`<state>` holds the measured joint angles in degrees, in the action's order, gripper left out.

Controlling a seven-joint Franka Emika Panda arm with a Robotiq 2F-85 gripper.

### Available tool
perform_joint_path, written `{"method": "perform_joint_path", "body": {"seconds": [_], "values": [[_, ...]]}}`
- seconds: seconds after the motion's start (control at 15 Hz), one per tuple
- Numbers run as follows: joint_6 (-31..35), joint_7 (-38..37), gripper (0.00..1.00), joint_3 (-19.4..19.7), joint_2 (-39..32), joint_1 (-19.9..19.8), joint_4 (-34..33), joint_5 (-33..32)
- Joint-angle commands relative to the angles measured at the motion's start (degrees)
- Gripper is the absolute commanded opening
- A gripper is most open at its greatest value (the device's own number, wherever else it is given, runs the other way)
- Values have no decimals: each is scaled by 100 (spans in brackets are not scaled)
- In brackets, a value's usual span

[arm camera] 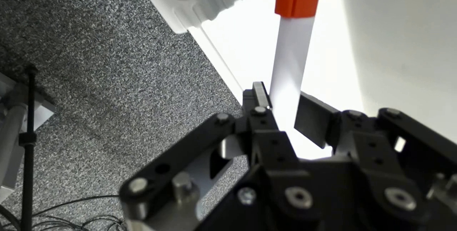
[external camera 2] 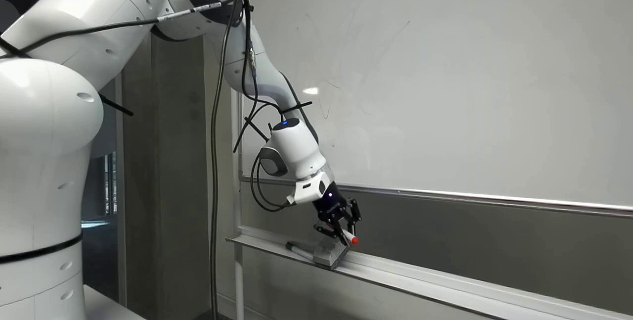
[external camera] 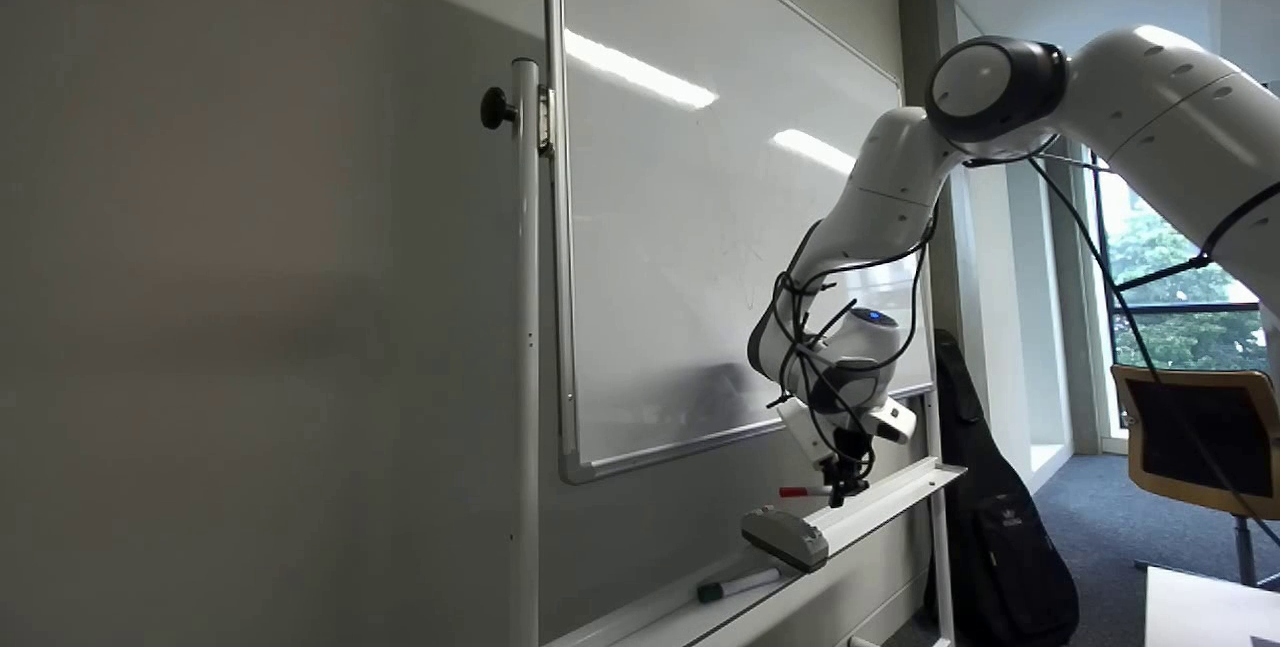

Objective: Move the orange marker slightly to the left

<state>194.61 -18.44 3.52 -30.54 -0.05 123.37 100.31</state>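
Orange marker (arm camera: 292, 50) hangs above the ledge (external camera 2: 420, 283). Over that ledge rises the whiteboard (external camera 2: 470, 87); above the ledge, too, the gripper (arm camera: 284, 108) pinches the marker mid-shaft, orange end free — presumably for a clean shift left. On the ledge lie the eraser (external camera: 785, 538) and a green-capped pen (external camera: 740, 585) — likely parked for writers.

We are looking into an office or a lab.
We are judging by the framed whiteboard (external camera: 680, 257), whose tray (external camera: 890, 502) is holding a grey eraser (external camera: 785, 537) and a green-capped marker (external camera: 740, 584), by the carpet (arm camera: 142, 81), and by the chair (external camera: 1180, 447) standing before a window (external camera: 1210, 308) with greenery (external camera: 1180, 339) outside; a robot arm (external camera: 890, 187) is sharing the room, so we are not settling which.
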Motion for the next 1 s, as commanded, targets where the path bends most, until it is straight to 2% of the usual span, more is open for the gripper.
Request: {"method": "perform_joint_path", "body": {"seconds": [0.0,0.53,0.67,0.93], "values": [[-9,149,5,170,64,-151,158,-350],[-618,338,5,460,39,-574,480,-1411],[-741,316,5,515,50,-604,500,-1693],[-568,193,5,584,-33,-539,426,-2106]]}}
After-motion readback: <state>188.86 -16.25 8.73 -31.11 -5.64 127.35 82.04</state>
